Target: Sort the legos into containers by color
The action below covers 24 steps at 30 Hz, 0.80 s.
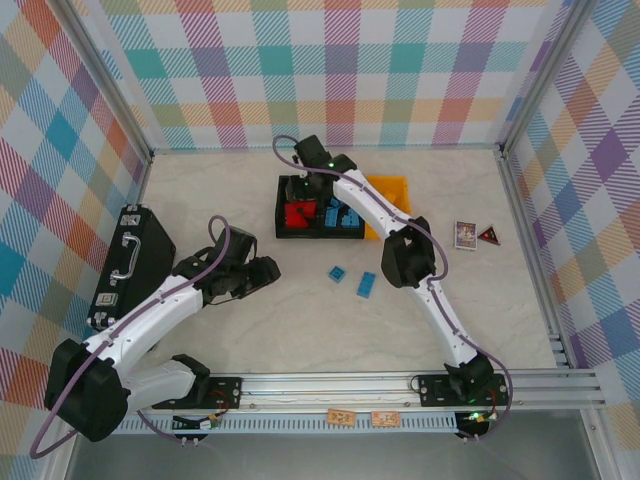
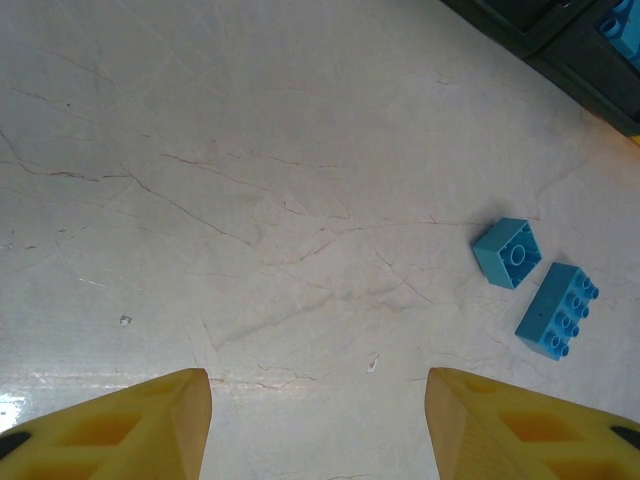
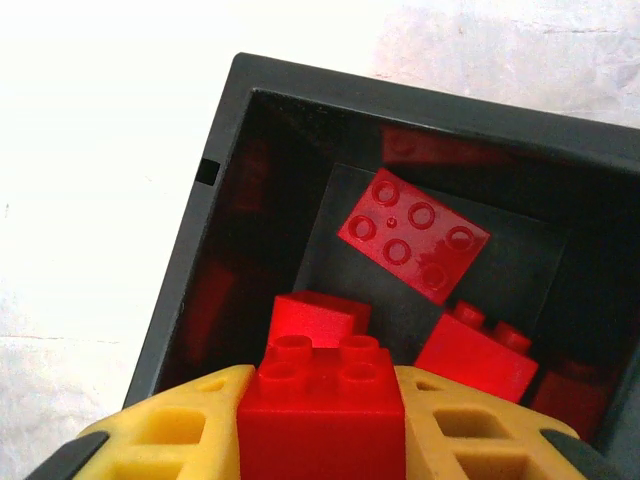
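— Containers (image 1: 300,234): what do you read there, operator?
— Your right gripper (image 3: 322,388) is clamped on a red lego (image 3: 320,430) above the black bin (image 3: 190,250) holding red legos (image 3: 413,233); your left gripper (image 2: 318,388) hangs parted over the table (image 2: 250,150); two blue legos (image 2: 507,252) lie loose beside each other.

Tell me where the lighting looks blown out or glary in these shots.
Right wrist: table beside the bin blows out to white; bin's inside is dark with red reflections; the gripped red brick is sharp. Left wrist: small glare at lower left; blue bricks crisp. Top: even light.
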Motion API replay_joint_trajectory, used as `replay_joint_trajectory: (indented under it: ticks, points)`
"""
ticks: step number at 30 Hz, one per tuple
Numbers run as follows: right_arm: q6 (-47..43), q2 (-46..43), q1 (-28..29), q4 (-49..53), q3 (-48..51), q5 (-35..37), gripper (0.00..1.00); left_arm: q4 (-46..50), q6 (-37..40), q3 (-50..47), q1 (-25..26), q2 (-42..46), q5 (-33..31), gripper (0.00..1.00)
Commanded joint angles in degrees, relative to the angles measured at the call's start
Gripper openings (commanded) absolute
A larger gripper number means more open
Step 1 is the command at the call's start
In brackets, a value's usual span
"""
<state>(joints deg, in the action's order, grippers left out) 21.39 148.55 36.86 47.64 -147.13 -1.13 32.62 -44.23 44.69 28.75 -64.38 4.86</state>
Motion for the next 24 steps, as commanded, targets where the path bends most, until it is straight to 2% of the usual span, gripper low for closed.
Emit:
replay_joint_trajectory:
  ticks: [1,7,12,20,24]
  points:
    - [1.19,1.19,0.11,-0.48,-2.09,-1.15,0.35,-0.22,-1.1,-0.73,0.08,0.07,-0.39,0.58]
    - [0.26,-0.4,0.18,-0.07,-2.37,-1.38,0.5,-0.72,-1.08,-0.46,0.05,-0.47,-0.47,0.58]
    - [-1.54,-5.61,0.49,1.46,0.29,-0.12,0.52,-1.42,-0.51,0.49,0.08,-1.59,-0.14,0.58]
    - [-2.23,-25.04,0.58,-4.99,24.86,2.4,0.55,-4.54,2.29,2.2,0.16,-2.66,2.15,0.59]
    - [-0.4,-34.39,0.58,-6.71,37.38,3.52,0.56,-6.64,4.97,3.56,0.25,-4.52,6.05,0.59]
